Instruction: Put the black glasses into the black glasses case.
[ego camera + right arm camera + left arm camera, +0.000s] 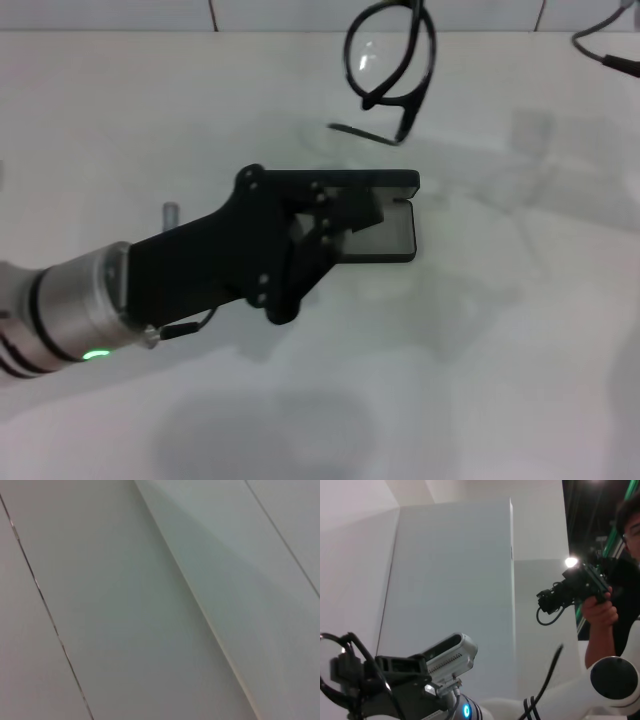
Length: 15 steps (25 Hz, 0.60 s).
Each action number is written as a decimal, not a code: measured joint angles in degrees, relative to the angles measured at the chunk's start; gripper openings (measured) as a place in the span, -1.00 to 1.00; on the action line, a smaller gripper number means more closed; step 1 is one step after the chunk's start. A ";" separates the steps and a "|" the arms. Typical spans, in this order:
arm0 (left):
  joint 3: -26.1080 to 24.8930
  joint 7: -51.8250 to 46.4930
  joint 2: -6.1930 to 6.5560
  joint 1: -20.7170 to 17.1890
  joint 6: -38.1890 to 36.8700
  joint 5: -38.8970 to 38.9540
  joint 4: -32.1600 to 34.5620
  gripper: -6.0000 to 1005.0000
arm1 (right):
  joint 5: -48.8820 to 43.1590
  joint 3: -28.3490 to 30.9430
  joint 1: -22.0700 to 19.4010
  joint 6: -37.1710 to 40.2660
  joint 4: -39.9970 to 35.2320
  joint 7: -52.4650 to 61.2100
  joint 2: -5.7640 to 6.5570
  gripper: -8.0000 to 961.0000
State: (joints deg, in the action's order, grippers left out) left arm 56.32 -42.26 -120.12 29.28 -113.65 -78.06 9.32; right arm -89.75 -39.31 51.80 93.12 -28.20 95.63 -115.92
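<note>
White table (520,380) under everything. My left gripper (372,212) reaches in from left, fingers shut high above open black case (395,238) at table centre. Black glasses (388,62) hang in the air, apart from case. Right gripper out of sight.

The left gripper (335,225) hides much of the black glasses case (395,215)

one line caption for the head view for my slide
Left end effector above the open black glasses case, black glasses held in the air above the white table.
</note>
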 joint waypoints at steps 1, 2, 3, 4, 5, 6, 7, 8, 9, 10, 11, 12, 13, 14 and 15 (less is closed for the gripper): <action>-0.03 0.08 -0.03 0.49 0.16 0.05 -0.58 -0.95 | 0.06 -0.23 0.34 -0.17 0.53 -0.55 -0.07 -0.92; -0.14 0.24 -0.08 0.98 0.40 0.17 -1.37 -0.95 | 0.19 -0.47 0.60 -0.23 0.98 -0.99 -0.10 -0.92; -0.24 0.35 -0.10 1.28 0.60 0.38 -1.83 -0.95 | 0.32 -0.79 0.91 -0.28 1.49 -1.48 -0.15 -0.92; -0.38 0.43 -0.14 1.47 0.84 0.67 -2.10 -0.95 | 0.66 -1.23 1.25 -0.30 2.19 -2.12 -0.15 -0.92; -0.40 0.43 -0.19 1.55 1.00 0.96 -2.12 -0.95 | 0.90 -1.56 1.46 -0.32 2.55 -2.55 -0.15 -0.92; -0.42 0.40 -0.23 1.65 1.12 1.26 -2.12 -0.95 | 1.16 -2.00 1.57 -0.38 2.95 -2.94 -0.15 -0.92; -0.40 0.32 -0.25 1.79 1.15 1.62 -2.13 -0.95 | 1.27 -2.33 1.61 -0.43 3.04 -3.29 -0.15 -0.92; -0.39 0.23 -0.26 1.89 1.16 1.91 -2.13 -0.95 | 1.37 -2.72 1.62 -0.50 3.12 -3.65 -0.18 -0.92; -0.38 0.14 -0.27 1.99 1.16 2.12 -2.14 -0.95 | 1.43 -3.06 1.62 -0.58 3.12 -3.92 -0.20 -0.93; -0.39 0.11 -0.28 2.02 1.19 2.35 -2.15 -0.95 | 1.53 -3.42 1.62 -0.60 3.12 -4.27 -0.25 -0.93; -0.41 0.10 -0.28 2.03 1.24 2.46 -2.15 -0.95 | 1.63 -3.68 1.62 -0.61 3.12 -4.51 -0.28 -0.93; -0.45 0.05 -0.29 2.04 1.39 2.53 -2.16 -0.95 | 1.94 -4.10 1.51 -0.62 3.12 -4.90 -0.30 -0.93; -0.48 -0.03 -0.29 2.07 1.59 2.61 -2.17 -0.95 | 2.35 -4.44 1.32 -0.60 3.15 -5.27 -0.31 -0.93; -0.49 -0.09 -0.29 2.09 1.73 2.63 -2.18 -0.95 | 2.73 -4.70 1.13 -0.56 3.21 -5.61 -0.32 -0.93; -0.51 -0.18 -0.29 2.11 1.97 2.64 -2.18 -0.95 | 3.18 -5.02 0.98 -0.43 3.37 -6.02 -0.31 -0.93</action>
State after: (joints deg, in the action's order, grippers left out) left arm 55.81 -42.44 -120.41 31.39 -111.69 -75.41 7.13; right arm -86.57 -44.33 52.78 92.68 -24.83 89.61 -116.23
